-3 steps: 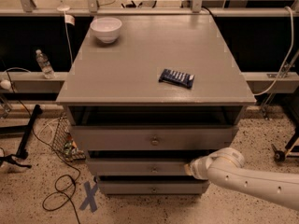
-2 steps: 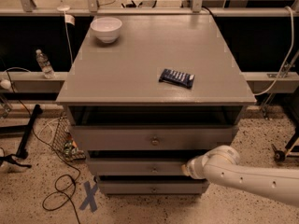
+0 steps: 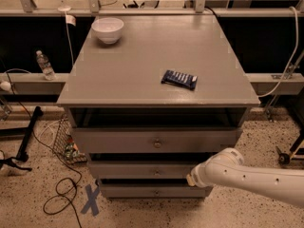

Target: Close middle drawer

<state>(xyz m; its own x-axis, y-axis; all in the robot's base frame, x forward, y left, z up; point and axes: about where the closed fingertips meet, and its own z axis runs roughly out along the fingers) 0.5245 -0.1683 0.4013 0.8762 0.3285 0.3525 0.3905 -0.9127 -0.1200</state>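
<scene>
My gripper (image 3: 191,178), on the white arm (image 3: 256,179), is at the right end of the grey wooden middle drawer (image 3: 142,171), front panel, 2nd of three. Grip state: cannot tell. Drawer looks slightly out. Step: push-in. Next: straight, level push until flush.

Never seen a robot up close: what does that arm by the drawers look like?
The arm is a smooth cream-white tube with a rounded joint and small dark dots along its shell; no cables show. Its tool, at the right end of the middle drawer, looks yellowish-tan.
</scene>
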